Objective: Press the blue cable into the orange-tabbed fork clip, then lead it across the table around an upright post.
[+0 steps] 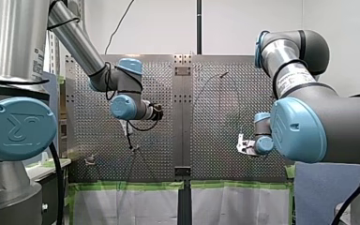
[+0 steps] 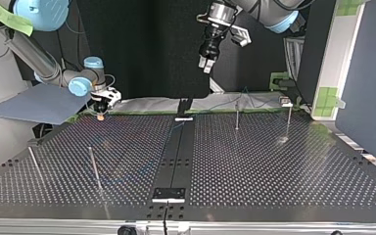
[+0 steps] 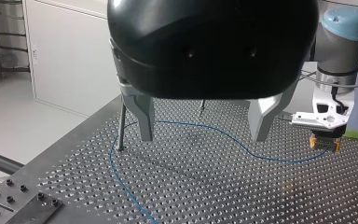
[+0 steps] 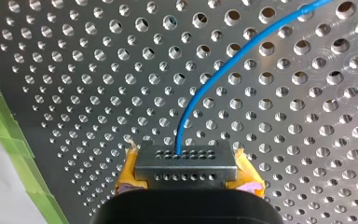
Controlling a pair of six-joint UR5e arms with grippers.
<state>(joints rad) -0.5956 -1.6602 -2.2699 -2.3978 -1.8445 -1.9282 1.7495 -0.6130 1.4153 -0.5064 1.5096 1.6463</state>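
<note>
The cable [image 4: 200, 98] is held by the right gripper [image 4: 186, 163]. Its yellow-padded fingers seem to grip the sides of a metal block that it runs into, though the tips are partly hidden. From there the cable is laid over the table [image 2: 274, 166] and bent beside a post [image 3: 120, 123]. The left gripper [image 3: 203, 123] is held wide open and empty above it.

For the leading step, the cable should be kept low and lightly taut, so that it is pressed to the post's foot — not lifted over its top. Slack could be caught by another post [image 2: 94, 166] — the clip cannot be made out.
</note>
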